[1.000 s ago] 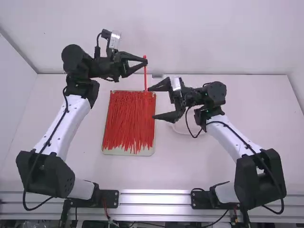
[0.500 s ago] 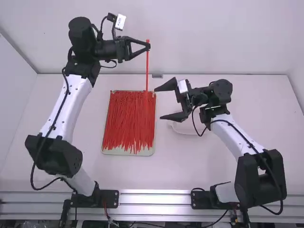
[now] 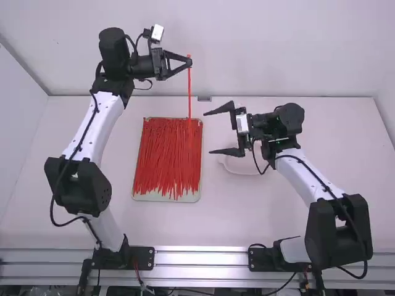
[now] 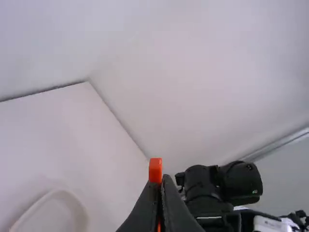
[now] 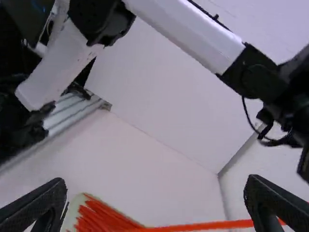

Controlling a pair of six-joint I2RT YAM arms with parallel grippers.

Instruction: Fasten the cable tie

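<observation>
White tabletop [image 3: 345,185], a flat tray [image 3: 165,198] of loose red cable ties [image 3: 168,157] near its far edge: my left jaws, clamped on the head of one long red cable tie [image 3: 189,92], hold it high, tail dangling over the pile. Right jaws stay wide apart beside that tail, so I judge threading hasn't begun.

Smooth red plastic against matt white and black.
From here the cable tie [image 3: 189,86] and the heap of ties [image 3: 170,157] look like smooth, faintly glossy red plastic; the table [image 3: 345,142] is matt white, and the left gripper [image 3: 185,60] and right gripper [image 3: 208,132] are dull black plastic.
</observation>
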